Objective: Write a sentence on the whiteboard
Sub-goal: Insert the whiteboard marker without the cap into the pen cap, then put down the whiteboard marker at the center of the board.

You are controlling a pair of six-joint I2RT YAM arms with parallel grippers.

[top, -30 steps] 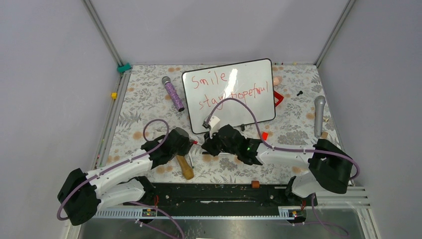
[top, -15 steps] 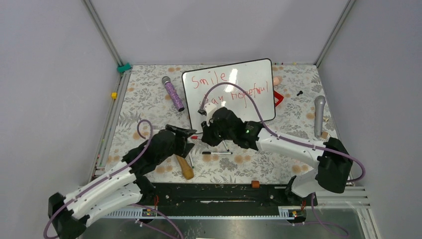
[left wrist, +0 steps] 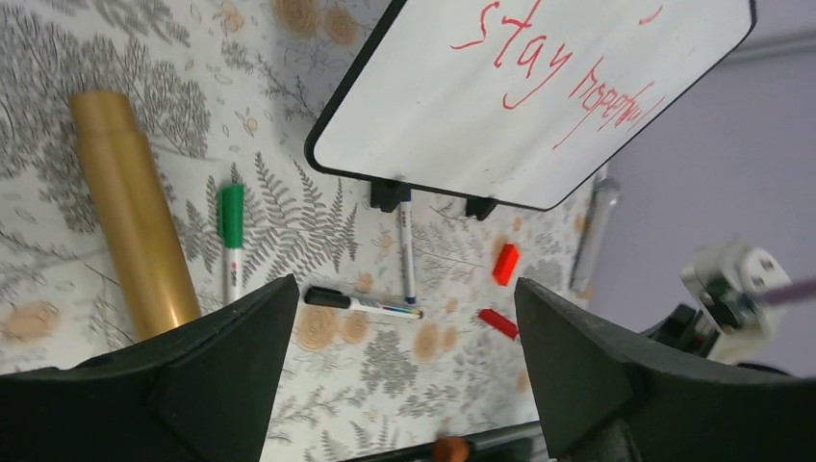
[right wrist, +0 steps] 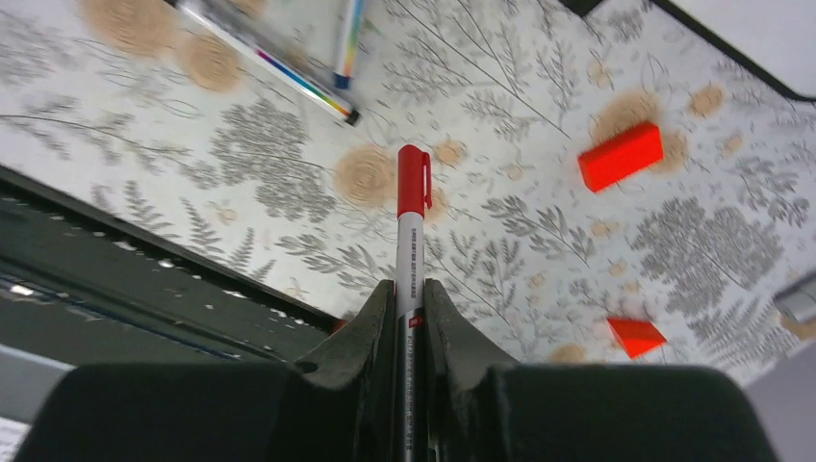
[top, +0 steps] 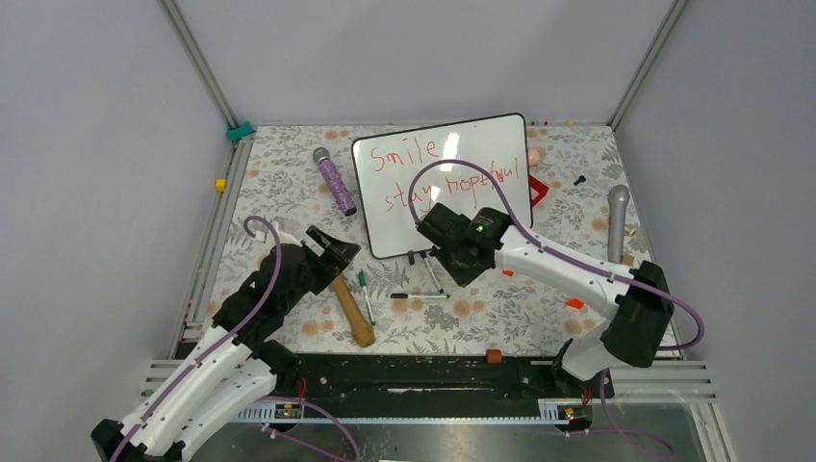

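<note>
The whiteboard stands tilted at the back middle of the table, and the left wrist view shows its near edge. The sentence is in red, "Smile" above "stay hopeful"; the lower line also shows in the left wrist view. My right gripper hovers just in front of the board's near edge. There my right gripper is shut on a red-capped marker that points out past the fingertips. My left gripper hangs open and empty over the wooden pestle. In its own view my left gripper has its jaws wide apart.
A wooden pestle, a green marker, a black marker and a blue pen lie in front of the board. Red blocks lie to the right. A purple microphone and a grey microphone flank the board.
The two grippers were together in front of the board; now they are apart. My left gripper has opened and drawn back left. My right gripper carried the red marker right, along the board's near edge.
</note>
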